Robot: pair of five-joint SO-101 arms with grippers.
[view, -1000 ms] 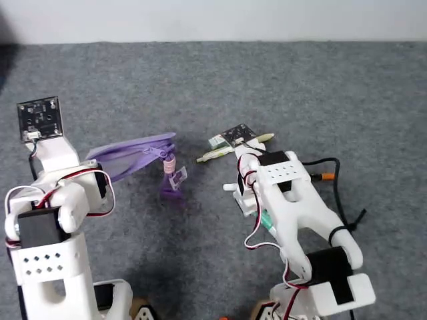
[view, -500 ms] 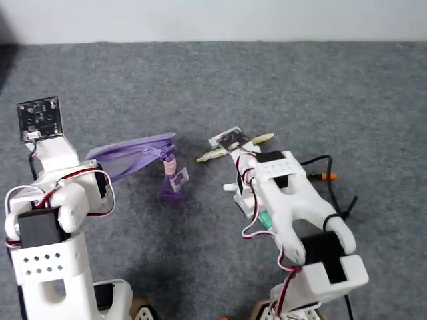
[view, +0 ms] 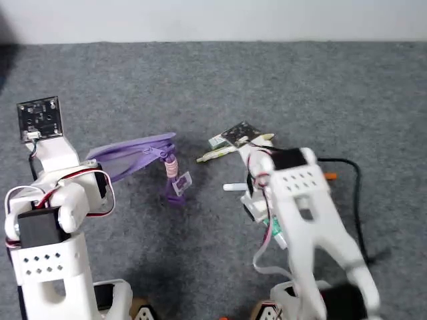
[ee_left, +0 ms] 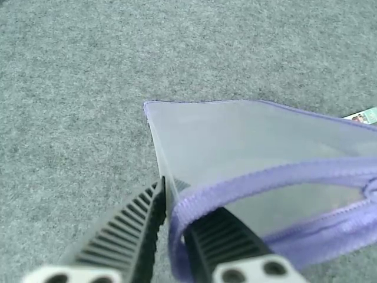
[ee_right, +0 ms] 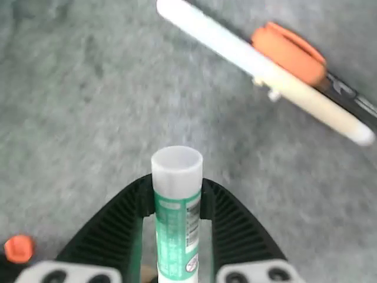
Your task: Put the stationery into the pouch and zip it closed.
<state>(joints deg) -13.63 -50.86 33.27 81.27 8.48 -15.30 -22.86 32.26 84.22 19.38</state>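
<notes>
**High view.** The purple-edged pouch (view: 133, 157) is lifted off the grey felt (view: 300, 87) at the left arm's side. Its zip pull (view: 175, 183) dangles at the end towards the table's middle. The glue stick (view: 233, 187) sticks out of the right arm, near the pouch but apart. A pale pen (view: 212, 156) lies on the felt between them, farther back.

**Left wrist view.** The left gripper (ee_left: 171, 197) is clamped on the pouch's (ee_left: 253, 141) purple zip edge at one corner. Two purple bands run apart, so the mouth looks open.

**Right wrist view.** The right gripper (ee_right: 177, 187) pinches the glue stick (ee_right: 177, 168) by its green label, cap forward. A white pen (ee_right: 235, 50) and a black marker with an orange cap lie on the felt beyond.

**Step in hand (judged): feed the glue stick into the pouch.**
- Approach cap first, along the line of the opening and between the two zip bands.
- Pass beside the dangling pull, not through it.
- Left arm holds the edge high so the mouth gapes.
- Release once most of the stick is past the zip, or it may roll back out.
</notes>
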